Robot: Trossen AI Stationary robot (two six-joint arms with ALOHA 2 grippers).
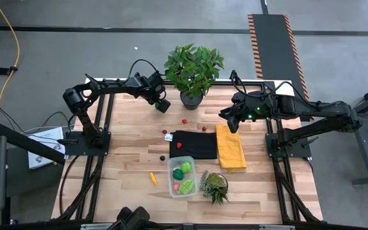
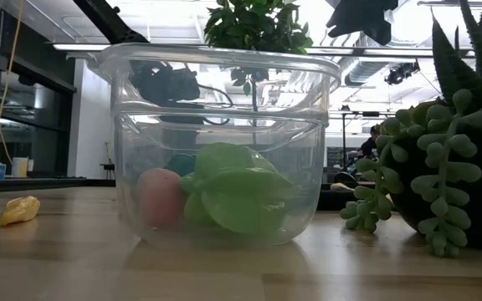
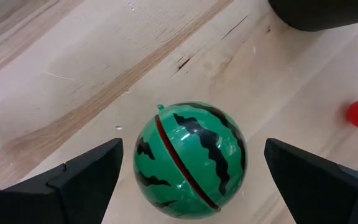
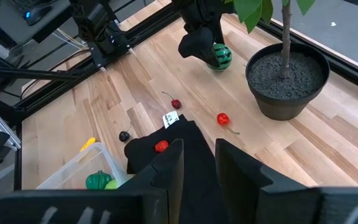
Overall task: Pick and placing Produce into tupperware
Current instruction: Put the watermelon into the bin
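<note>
A green toy watermelon ball with dark stripes rests on the bare wood near the potted plant; it shows too in the right wrist view. My left gripper hangs over it, open, one finger on each side, touching nothing. The clear tupperware stands near the table's near edge and holds green pieces and a pink one. Red berries and dark berries lie scattered on the wood. A yellow piece lies left of the tupperware. My right gripper waits above the yellow cloth, its fingers a little apart.
The potted leafy plant stands at the far edge, right beside my left gripper. A black cloth with a red berry on it and a yellow cloth lie mid-table. A spiky succulent sits right of the tupperware.
</note>
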